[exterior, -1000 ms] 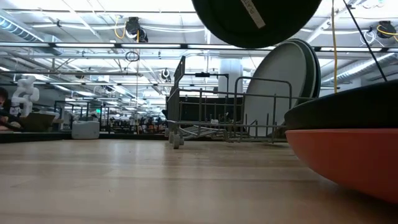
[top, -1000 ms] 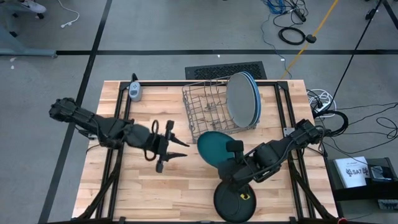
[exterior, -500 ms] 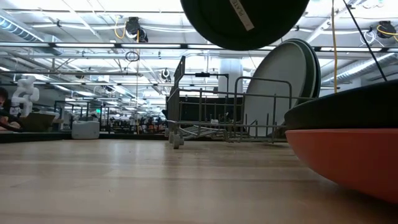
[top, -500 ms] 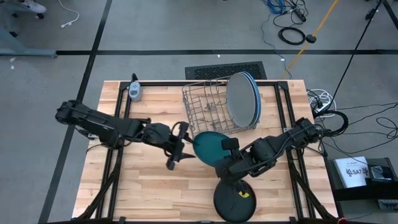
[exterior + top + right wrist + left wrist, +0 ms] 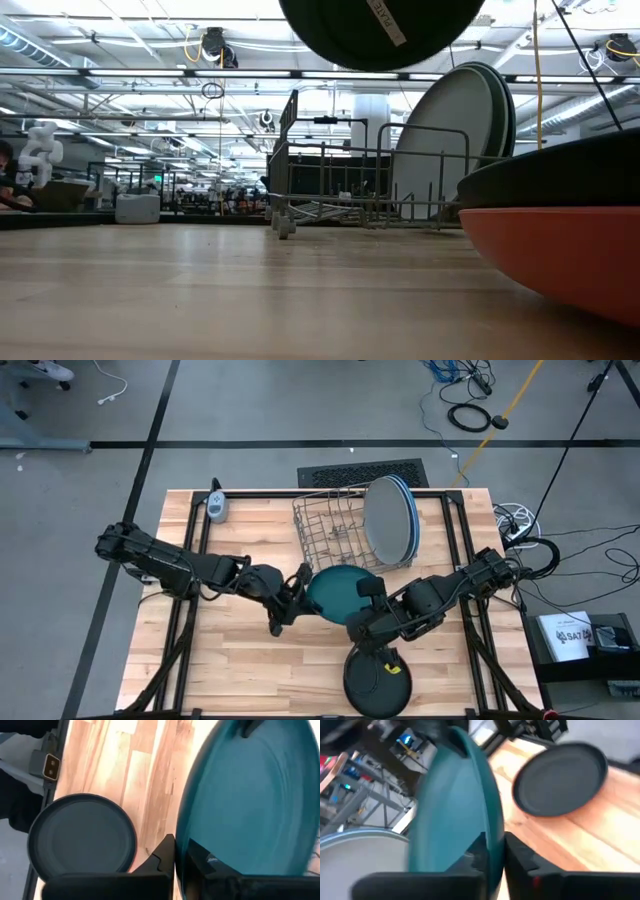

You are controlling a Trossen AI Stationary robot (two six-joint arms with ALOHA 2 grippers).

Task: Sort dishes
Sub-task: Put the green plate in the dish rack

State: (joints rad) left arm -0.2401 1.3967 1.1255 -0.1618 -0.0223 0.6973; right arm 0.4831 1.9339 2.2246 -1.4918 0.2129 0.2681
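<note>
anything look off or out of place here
Nothing looks spilled or broken. The only oddity: both the left gripper and right gripper straddle opposite rims of the same teal plate, held midair near the rack.
</note>
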